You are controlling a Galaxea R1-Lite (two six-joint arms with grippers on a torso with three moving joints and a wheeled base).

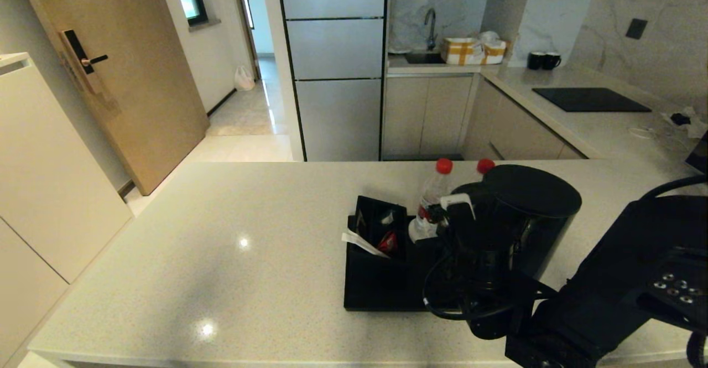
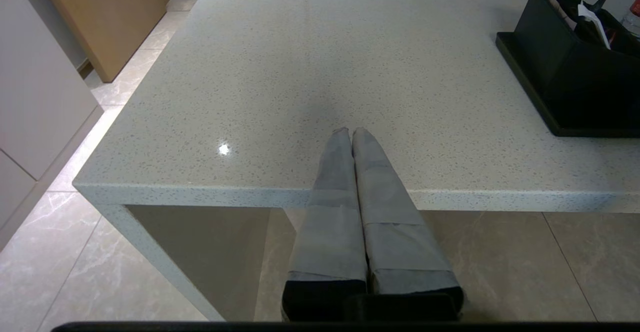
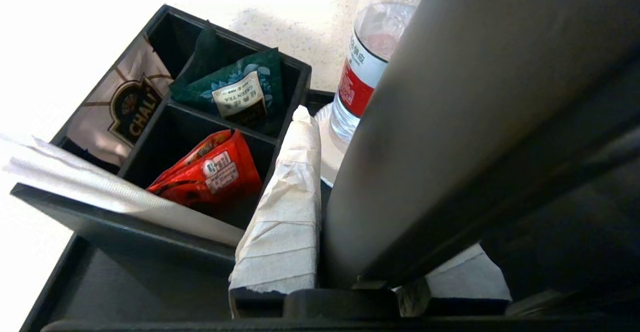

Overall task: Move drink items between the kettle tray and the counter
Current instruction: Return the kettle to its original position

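Right wrist view shows the right tool (image 3: 350, 252) with its taped fingers (image 3: 282, 212) closed on the kettle (image 3: 480, 112), apparently about the handle strip running down its dark body; from the head view the kettle seems tilted or raised off the kettle tray (image 1: 376, 293), though its base is hidden, so I cannot tell whether it has cleared; gripping at the side presumably keeps the tall body steady for carrying. Just beside the kettle stands one water bottle (image 3: 365, 67) on a white coaster; a second water bottle (image 1: 484, 166) shows only its red cap behind the kettle. On the tray's other side sits the box of sachets (image 3: 200, 117), close enough to snag. Around the tray spreads the table (image 1: 221, 246), with room to set things down. The left tool (image 2: 352, 140) hovers parked at the table's near edge, fingers pressed together, holding nothing.
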